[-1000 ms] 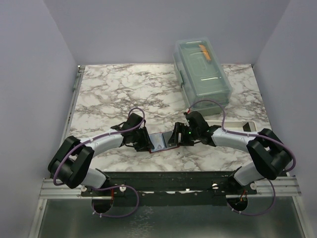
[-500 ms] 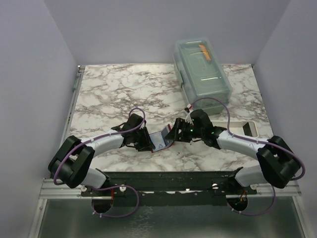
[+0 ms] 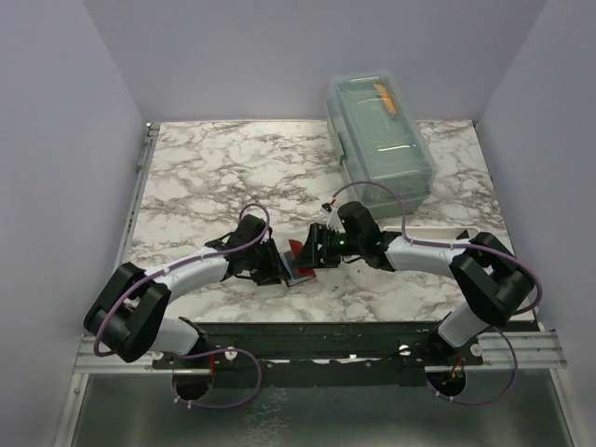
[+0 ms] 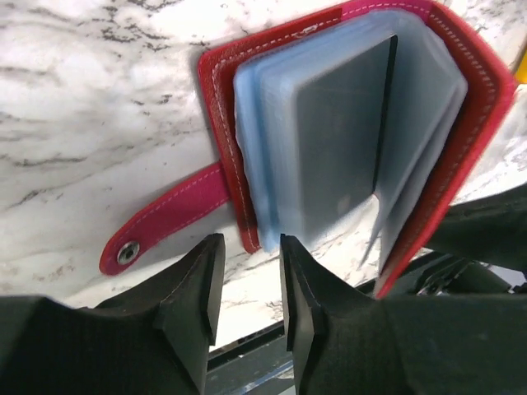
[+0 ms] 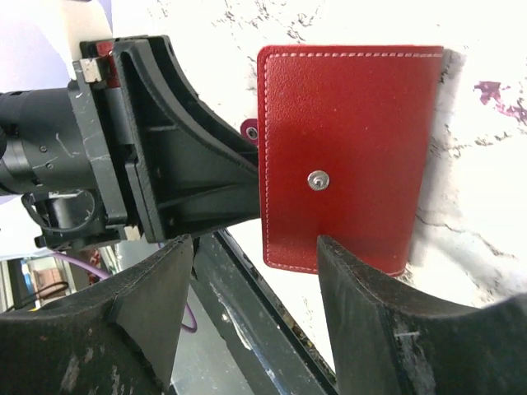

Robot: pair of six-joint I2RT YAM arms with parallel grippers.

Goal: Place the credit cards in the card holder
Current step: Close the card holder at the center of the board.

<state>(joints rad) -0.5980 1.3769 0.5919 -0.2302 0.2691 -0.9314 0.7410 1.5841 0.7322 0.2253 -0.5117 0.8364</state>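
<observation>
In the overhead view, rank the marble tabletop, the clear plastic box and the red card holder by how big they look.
1. marble tabletop, by far the largest
2. clear plastic box
3. red card holder, smallest, though partly hidden

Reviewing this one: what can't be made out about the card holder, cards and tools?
- Top external: left tool and right tool cover most of the card holder.
- Left wrist: cloudy sleeves blur the dark card; the left tool's grip on the cover is unclear.
- Right wrist: the cover hides the sleeves.
</observation>
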